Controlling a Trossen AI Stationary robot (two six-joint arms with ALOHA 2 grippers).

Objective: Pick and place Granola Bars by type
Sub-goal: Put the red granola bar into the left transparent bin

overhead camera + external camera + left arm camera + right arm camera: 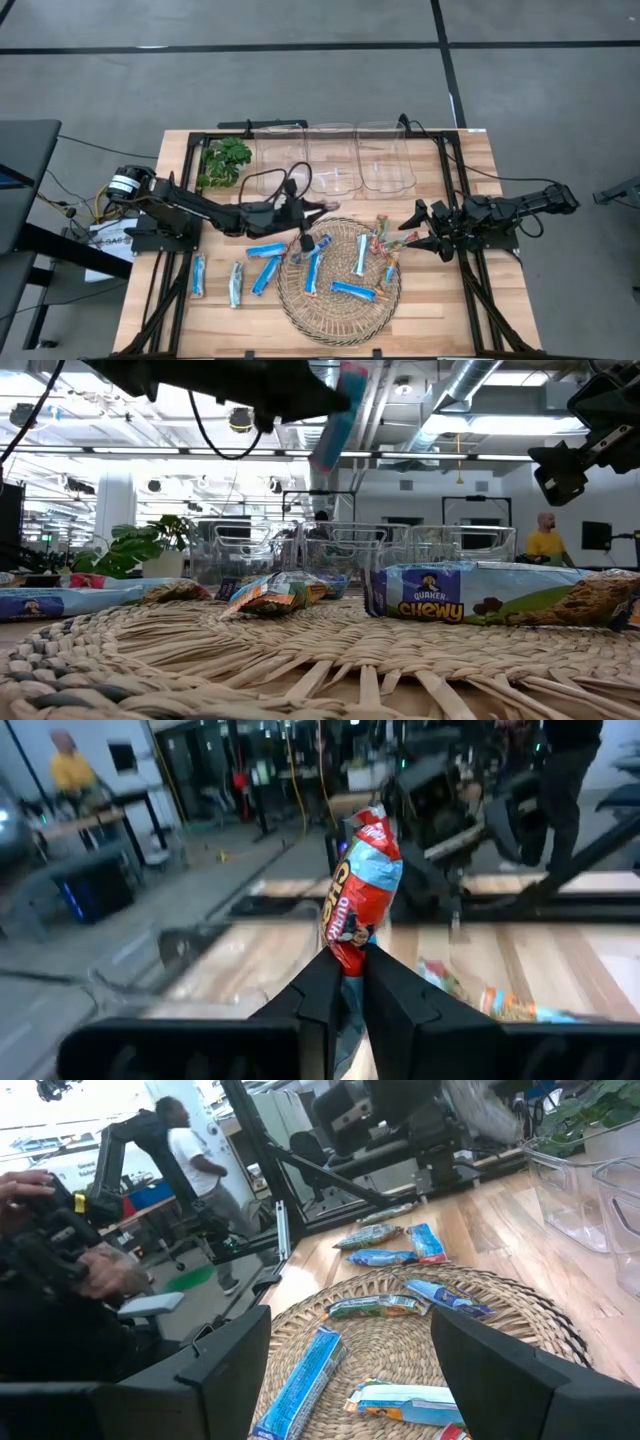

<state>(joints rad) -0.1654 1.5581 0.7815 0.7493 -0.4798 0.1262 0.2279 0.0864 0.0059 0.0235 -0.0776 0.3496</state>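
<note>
Where lettering shows, bar (490, 595) reads "Quaker Chewy"

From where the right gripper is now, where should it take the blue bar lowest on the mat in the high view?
Probably grip the blue bar at its middle, across its narrow width, coming straight down. It lies flat on the woven mat, nearly crosswise, with bare mat beside both long sides there for the open right gripper.

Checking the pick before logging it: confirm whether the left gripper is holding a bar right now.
Yes: in the left wrist view the left gripper is shut on a blue and red granola bar, which stands up from between its fingers.
</note>
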